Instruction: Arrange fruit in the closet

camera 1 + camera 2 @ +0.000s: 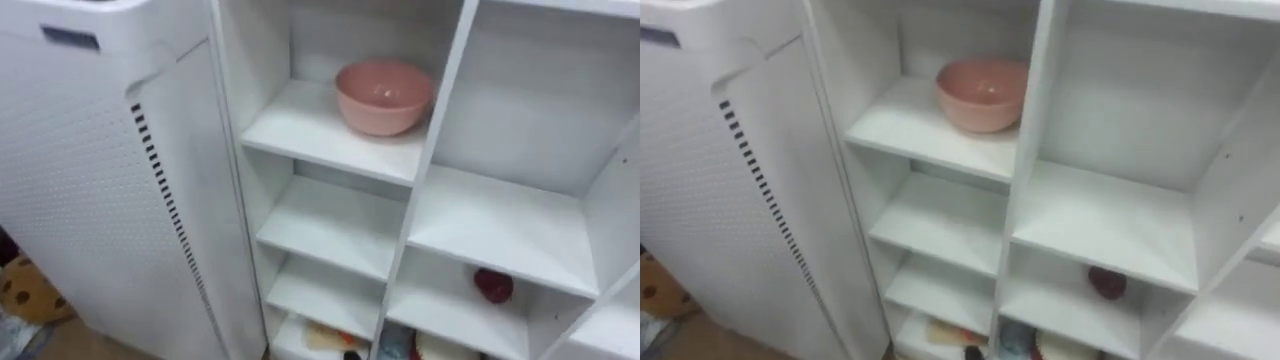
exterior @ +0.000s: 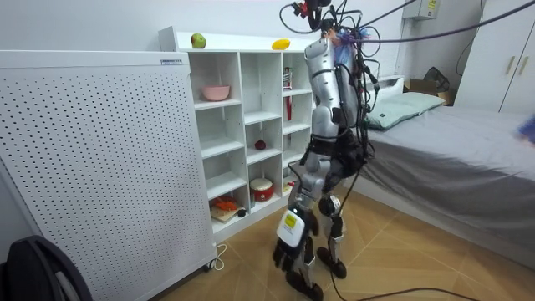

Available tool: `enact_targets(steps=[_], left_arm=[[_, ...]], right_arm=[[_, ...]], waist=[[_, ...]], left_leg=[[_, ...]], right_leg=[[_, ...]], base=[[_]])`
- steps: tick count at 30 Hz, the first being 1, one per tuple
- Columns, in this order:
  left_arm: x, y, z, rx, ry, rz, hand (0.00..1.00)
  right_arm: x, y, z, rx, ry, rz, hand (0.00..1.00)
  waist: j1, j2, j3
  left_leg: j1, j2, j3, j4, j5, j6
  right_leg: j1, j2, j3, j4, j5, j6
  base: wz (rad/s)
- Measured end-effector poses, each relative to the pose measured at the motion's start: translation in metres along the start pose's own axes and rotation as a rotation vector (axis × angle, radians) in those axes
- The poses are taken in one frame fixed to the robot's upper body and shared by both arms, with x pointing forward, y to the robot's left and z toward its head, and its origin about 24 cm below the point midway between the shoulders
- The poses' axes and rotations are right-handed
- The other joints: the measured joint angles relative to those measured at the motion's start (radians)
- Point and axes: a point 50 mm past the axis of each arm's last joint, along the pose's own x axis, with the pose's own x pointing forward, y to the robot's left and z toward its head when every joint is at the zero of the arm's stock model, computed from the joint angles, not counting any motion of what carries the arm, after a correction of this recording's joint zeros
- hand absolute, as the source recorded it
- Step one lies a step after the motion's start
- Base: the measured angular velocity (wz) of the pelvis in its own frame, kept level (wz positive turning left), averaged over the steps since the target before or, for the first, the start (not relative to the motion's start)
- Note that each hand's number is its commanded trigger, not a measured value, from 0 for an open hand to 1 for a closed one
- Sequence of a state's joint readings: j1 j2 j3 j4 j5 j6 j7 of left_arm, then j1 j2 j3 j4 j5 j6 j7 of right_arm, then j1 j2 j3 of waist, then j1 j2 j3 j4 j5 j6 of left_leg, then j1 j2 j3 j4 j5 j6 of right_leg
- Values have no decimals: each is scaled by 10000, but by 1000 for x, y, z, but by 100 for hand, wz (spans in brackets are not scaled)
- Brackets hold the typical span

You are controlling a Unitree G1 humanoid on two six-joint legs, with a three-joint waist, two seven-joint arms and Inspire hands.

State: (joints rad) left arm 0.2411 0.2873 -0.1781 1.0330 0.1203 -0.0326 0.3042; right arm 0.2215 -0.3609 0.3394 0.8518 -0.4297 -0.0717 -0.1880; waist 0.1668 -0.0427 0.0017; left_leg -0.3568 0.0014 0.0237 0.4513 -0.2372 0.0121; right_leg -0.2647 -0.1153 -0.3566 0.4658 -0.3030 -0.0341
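I stand facing a white closet of open shelves (image 1: 330, 130). A pink bowl (image 1: 383, 95) sits in the upper left compartment. One shelf lower and one column to the right lies a dark red fruit (image 1: 493, 285). In the room view a green apple (image 2: 198, 40) and a yellow fruit (image 2: 281, 44) rest on the closet's top. My left hand (image 2: 290, 238) hangs by my side with loose fingers, holding nothing.
A white perforated panel (image 1: 90, 190) stands against the closet's left side. A red pot (image 2: 262, 189) and orange items (image 2: 222, 203) fill the bottom compartments. A bed (image 2: 451, 159) lies behind me, and a dark object (image 2: 33, 267) sits on the floor at the room view's left.
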Motion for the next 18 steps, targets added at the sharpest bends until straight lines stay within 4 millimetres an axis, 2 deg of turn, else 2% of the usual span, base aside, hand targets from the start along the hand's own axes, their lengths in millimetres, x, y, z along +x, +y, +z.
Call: enact_targets(steps=[3,4,8,10,11,14,18], left_arm=[[-7,-10,-10,-146,349,428,0],[-11,-17,-15,-115,507,447,0],[-15,-25,-19,-467,931,647,0],[-15,-26,-19,-709,1101,772,0],[-16,-28,-20,-854,1272,769,0],[-17,-33,-22,-943,1607,665,0],[-14,-35,-17,-1305,1845,655,0]], right_arm=[[-11,30,-22,1696,1600,495,0],[-16,42,-28,2525,2176,616,0],[-22,60,-31,3599,3105,780,0],[-20,61,-30,3983,3294,668,0],[-20,62,-30,4245,3445,532,0],[-17,60,-27,4273,3530,366,0],[-15,58,-26,4999,3818,71,0]], waist=[[-592,-5,13],[-857,-40,-20],[-1210,-79,-22],[-1464,-10,-30],[-1484,57,-26],[-1555,255,-9],[-1794,381,38]], left_leg=[[1374,-145,60,-1143,190,23],[1963,-148,145,-1547,206,29],[2800,-143,315,-1853,203,30],[3003,-145,336,-1871,202,31],[3215,-139,490,-2005,202,31],[3685,-132,818,-2296,201,32],[3874,-132,819,-2385,181,52]], right_leg=[[1247,187,209,-1074,213,204],[1771,295,323,-1441,267,272],[2682,423,537,-2144,406,365],[2876,427,624,-2243,433,397],[2994,450,910,-2265,436,404],[3190,499,1339,-2291,436,404],[3328,537,1394,-2293,437,404]], base=[[-9],[-12],[-17],[0],[-8],[-30],[-4]])
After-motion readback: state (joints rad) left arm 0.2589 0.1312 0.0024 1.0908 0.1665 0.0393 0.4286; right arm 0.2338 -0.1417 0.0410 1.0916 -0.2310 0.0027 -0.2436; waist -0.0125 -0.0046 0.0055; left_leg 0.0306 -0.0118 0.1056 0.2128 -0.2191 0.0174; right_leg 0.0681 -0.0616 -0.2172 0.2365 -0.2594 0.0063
